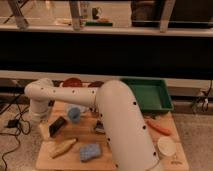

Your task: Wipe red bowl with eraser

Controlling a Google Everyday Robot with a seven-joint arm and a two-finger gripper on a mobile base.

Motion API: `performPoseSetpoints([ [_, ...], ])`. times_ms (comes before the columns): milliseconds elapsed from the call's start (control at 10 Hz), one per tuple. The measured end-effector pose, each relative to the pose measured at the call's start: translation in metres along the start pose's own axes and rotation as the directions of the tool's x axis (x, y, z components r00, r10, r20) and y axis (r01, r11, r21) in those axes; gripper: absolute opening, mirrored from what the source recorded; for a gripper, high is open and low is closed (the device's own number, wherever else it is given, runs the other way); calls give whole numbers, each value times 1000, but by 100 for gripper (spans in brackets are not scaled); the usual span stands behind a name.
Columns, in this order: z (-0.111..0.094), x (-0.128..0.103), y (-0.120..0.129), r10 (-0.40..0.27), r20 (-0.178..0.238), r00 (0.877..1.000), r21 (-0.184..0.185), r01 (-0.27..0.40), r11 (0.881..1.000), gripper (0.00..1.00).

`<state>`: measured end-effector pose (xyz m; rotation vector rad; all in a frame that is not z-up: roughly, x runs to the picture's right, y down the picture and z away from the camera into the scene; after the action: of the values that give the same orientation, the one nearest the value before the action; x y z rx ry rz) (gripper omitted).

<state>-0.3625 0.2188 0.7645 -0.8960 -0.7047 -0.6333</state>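
The tool (46,130) sits low at the left edge of the bench (49,160), near the black eraser (58,125) (gripping it or not, I cannot tell). The red bowl (73,82) lies farther back and rightward, roughly along the eraser's slanted long axis.

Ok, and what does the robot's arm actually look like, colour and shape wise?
The arm is white, built of thick, rounded tubular links with smooth curved joints, and it gets thinner toward the wrist. Small dark dots, likely fasteners, speckle the links. No cables or lettering show on it. The gripper is at its far-left end, low beside the black eraser, and looks pale like the arm.
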Motion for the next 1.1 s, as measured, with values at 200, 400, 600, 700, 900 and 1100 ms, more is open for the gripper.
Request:
performPoseSetpoints([
  [200, 18, 23, -5, 7, 6, 1000, -15, -7, 1000, 100],
  [400, 20, 40, -11, 17, 2, 1000, -19, -17, 1000, 100],
  [600, 3, 55, -19, 25, -23, 999, -12, -25, 1000, 100],
  [700, -8, 62, -21, 29, -36, 999, -10, -30, 1000, 100],
  [900, -14, 75, -5, 69, -39, 997, -14, -69, 997, 100],
  [1100, -5, 85, 8, 104, -29, 994, -18, -105, 994, 100],
])
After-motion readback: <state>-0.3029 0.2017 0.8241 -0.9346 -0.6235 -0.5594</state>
